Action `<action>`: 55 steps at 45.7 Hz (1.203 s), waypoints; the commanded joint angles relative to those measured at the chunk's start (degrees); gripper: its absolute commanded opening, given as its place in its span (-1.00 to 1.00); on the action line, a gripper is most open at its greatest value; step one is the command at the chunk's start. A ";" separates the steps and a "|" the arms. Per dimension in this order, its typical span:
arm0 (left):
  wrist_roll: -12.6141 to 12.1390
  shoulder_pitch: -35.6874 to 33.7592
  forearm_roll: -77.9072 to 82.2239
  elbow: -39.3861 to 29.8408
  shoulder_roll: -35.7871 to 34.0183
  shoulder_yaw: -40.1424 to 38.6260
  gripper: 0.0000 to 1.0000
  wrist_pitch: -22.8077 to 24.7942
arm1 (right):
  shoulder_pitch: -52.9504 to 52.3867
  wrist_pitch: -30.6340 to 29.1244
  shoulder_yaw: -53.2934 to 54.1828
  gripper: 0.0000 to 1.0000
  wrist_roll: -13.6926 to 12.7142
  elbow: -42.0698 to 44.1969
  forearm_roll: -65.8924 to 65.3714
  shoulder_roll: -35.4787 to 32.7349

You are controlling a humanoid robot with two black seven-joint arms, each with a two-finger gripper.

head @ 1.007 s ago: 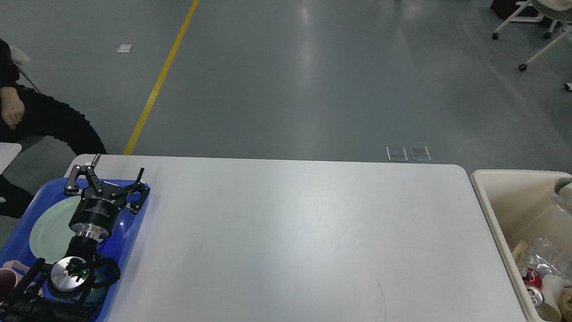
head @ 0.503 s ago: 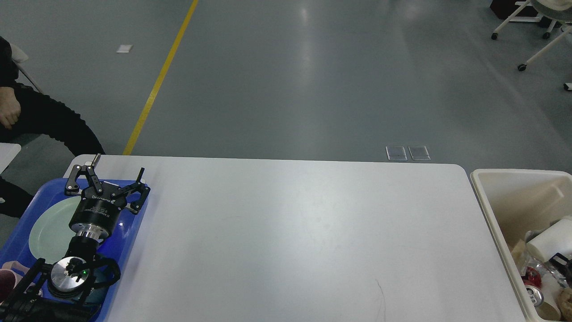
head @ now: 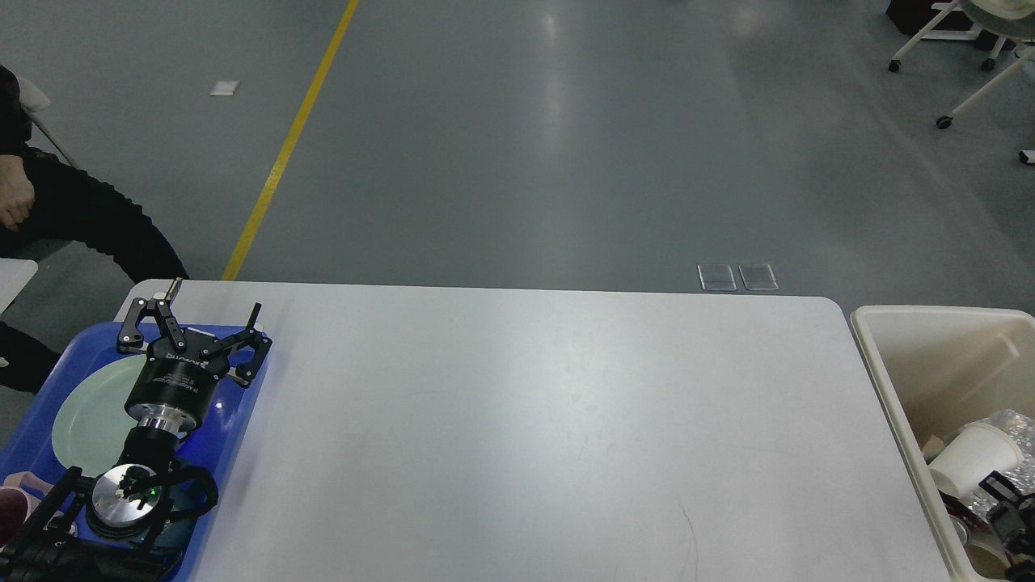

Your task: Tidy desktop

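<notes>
The white desktop (head: pixel 525 420) lies bare across the middle of the head view. My left gripper (head: pixel 214 303) hovers open over the far end of a blue tray (head: pixel 234 428) at the desktop's left edge, nothing between its fingers. A pale green plate (head: pixel 89 412) lies in the tray under the arm. At the lower right, my right gripper (head: pixel 1005 505) shows as a small dark part inside a beige bin (head: pixel 881 388), right beside a tilted white paper cup (head: pixel 970 461). Whether it grips the cup cannot be made out.
The bin also holds crinkled clear plastic (head: pixel 1015 428) and other rubbish. A pink mug (head: pixel 14 505) sits at the tray's near left corner. A seated person (head: pixel 65 210) is off the table's far left. Grey floor with a yellow line (head: pixel 283 153) lies beyond.
The right gripper has come into view inside the bin with the white cup, and both have moved lower and slightly left. The left arm has not moved.
</notes>
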State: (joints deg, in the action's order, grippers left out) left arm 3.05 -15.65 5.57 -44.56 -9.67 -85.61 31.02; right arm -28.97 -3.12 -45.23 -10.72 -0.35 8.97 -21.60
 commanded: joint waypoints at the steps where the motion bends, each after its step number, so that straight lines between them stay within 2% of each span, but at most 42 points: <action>1: 0.03 0.00 -0.03 0.00 0.00 0.00 0.93 0.00 | 0.05 0.66 0.05 1.00 0.00 -0.18 -0.01 -0.02; 12: 0.03 0.00 -0.03 0.00 0.00 0.00 0.93 0.00 | -2.75 0.84 2.50 1.00 0.18 -0.09 1.04 -0.81; 19: 0.03 0.00 0.06 0.00 0.00 0.00 0.93 0.00 | -6.27 -0.66 18.93 1.00 2.46 0.08 4.03 -3.18; 28: 0.03 0.00 -0.03 0.00 0.00 0.00 0.93 0.00 | -10.93 -0.48 40.20 1.00 2.55 -1.58 3.86 -3.80; 35: 0.03 0.00 -0.03 0.00 0.00 0.00 0.93 0.00 | -16.64 -0.57 51.36 1.00 2.64 -13.17 3.86 -6.42; 40: 0.03 0.00 -0.03 0.00 -0.09 0.00 0.93 0.00 | -16.82 -1.09 61.38 1.00 2.64 -22.05 3.86 -11.44; 45: 0.03 0.00 -0.03 0.00 0.00 0.00 0.93 0.00 | -16.39 -1.27 69.47 1.00 3.07 -27.33 3.42 -12.24; 47: 0.03 0.00 -0.03 0.00 0.00 0.00 0.93 0.00 | -15.95 -1.27 71.76 1.00 4.12 -29.00 3.33 -12.06; 49: 0.03 0.00 -0.03 0.00 0.00 0.00 0.93 0.00 | -15.42 -1.27 74.22 1.00 6.32 -31.80 3.24 -11.89; 51: -0.06 0.00 -0.03 0.00 0.00 0.00 0.93 0.00 | -14.28 -1.27 76.77 1.00 9.56 -34.97 3.16 -11.71; 55: 0.03 0.00 -0.03 0.00 0.00 0.00 0.93 0.00 | -11.47 -1.27 81.69 1.00 17.64 -39.98 3.16 -11.27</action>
State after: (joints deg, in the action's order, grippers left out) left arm 3.08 -15.64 5.54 -44.56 -9.67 -85.61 31.02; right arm -43.50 -4.37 30.33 -2.01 -34.01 12.20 -33.48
